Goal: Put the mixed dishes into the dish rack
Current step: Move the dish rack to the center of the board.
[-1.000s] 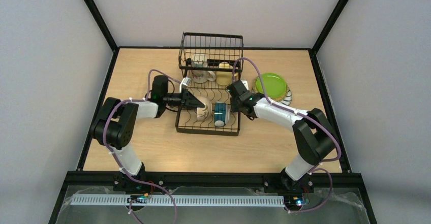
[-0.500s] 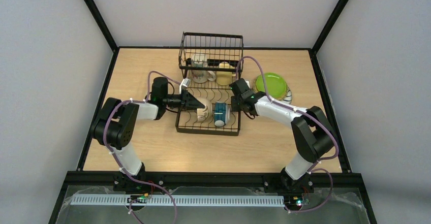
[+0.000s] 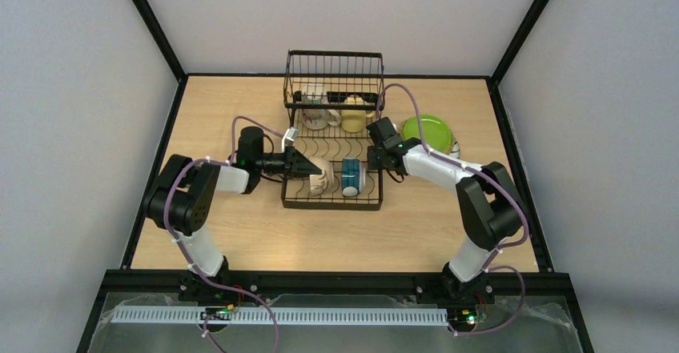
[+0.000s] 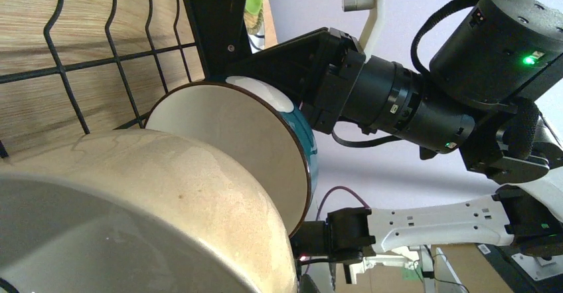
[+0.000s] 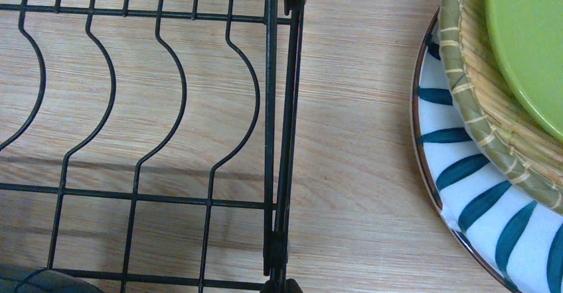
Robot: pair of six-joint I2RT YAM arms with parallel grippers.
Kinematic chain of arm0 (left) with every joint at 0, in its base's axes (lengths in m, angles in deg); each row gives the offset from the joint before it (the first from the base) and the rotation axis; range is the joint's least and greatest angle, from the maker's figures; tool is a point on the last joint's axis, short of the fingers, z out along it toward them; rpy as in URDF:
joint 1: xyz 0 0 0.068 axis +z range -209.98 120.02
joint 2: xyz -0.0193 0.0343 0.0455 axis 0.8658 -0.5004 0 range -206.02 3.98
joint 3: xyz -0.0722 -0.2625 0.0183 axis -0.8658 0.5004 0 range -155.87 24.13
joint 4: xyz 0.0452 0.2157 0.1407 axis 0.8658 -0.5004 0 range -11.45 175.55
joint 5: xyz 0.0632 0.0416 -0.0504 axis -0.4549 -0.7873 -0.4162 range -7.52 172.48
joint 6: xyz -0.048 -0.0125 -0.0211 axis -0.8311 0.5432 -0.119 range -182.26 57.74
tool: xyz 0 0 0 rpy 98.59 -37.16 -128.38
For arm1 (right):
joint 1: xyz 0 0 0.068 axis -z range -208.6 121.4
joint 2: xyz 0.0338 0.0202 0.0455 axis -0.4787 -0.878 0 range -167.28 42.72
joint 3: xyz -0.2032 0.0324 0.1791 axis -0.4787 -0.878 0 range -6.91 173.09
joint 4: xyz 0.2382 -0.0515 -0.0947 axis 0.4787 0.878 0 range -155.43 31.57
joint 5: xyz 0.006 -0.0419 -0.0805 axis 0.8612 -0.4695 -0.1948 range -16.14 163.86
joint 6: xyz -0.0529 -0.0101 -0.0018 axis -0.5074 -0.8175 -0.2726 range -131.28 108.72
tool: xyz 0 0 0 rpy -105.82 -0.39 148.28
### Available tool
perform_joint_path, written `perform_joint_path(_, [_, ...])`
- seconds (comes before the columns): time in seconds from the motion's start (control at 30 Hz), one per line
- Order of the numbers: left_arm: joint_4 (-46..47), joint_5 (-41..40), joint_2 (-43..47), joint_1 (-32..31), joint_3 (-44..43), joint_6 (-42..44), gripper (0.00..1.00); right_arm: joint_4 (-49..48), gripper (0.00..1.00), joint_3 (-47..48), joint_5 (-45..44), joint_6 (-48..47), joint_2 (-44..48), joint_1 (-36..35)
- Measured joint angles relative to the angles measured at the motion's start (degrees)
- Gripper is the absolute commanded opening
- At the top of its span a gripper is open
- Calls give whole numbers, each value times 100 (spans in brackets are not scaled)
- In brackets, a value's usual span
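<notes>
The black wire dish rack [image 3: 332,201] stands mid-table. My left gripper [image 3: 311,169] is shut on the rim of a cream bowl [image 3: 319,180], held tilted over the rack's front left. In the left wrist view that cream bowl [image 4: 166,200] fills the lower left and hides my fingers. A blue-patterned bowl [image 3: 350,177] lies on its side just right of it. My right gripper [image 3: 376,161] is shut on the rack's right side rail [image 5: 279,140]. The lime green plate [image 3: 427,133] is stacked on a tan plate [image 5: 478,100] and a striped plate [image 5: 484,193], right of the rack.
A white printed mug [image 3: 319,118] and a pale yellow mug [image 3: 353,122] sit at the rack's back by the raised basket [image 3: 332,69]. The two wrists face each other closely across the rack. Black frame posts border the table.
The right gripper has gone from open to shut on the rack's right rail. The rack has shifted slightly to the right. The left gripper and cream bowl stayed almost in place.
</notes>
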Motion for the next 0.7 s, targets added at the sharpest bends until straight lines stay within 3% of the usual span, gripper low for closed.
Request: perform_joint_path(0.7, [979,-199,-313,-72,72,-713,2,24,0,295,-26,-181,-317,208])
